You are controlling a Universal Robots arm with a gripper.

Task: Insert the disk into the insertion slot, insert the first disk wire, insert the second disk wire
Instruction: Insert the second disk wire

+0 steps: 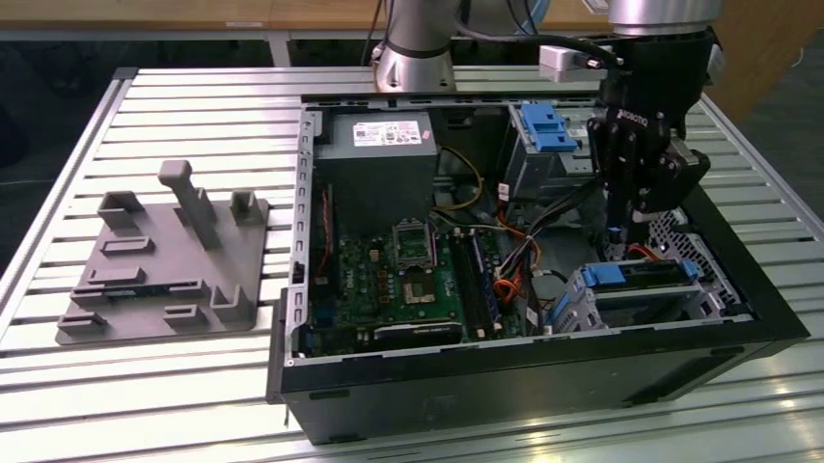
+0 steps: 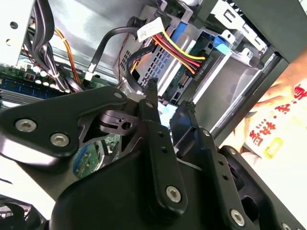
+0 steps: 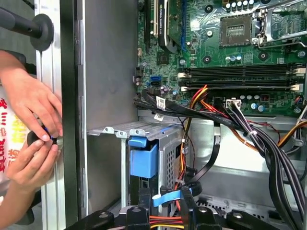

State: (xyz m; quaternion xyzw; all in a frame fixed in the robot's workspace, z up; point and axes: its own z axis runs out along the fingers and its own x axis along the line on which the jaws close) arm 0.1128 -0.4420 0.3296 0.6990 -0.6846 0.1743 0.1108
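The disk (image 1: 640, 276), with its blue carrier (image 3: 143, 160), sits inside the insertion slot (image 1: 663, 301), a grey perforated cage (image 3: 169, 152) in the case corner at the exterior view's right. A plug with red, yellow and black wires (image 2: 191, 64) is seated in the disk's rear. My gripper (image 1: 627, 224) hangs just above the cage. In both wrist views its fingers (image 2: 154, 120) stand close together with a flat blue wire (image 3: 168, 197) between them, right behind the disk.
The open computer case (image 1: 515, 371) holds a motherboard (image 3: 240, 43), cable bundles (image 3: 268, 143) and a taller bay with a blue latch (image 1: 547, 125). A person's hands (image 3: 33, 120) work at the table's edge, away from the case. A grey fixture plate (image 1: 161, 265) lies outside the case.
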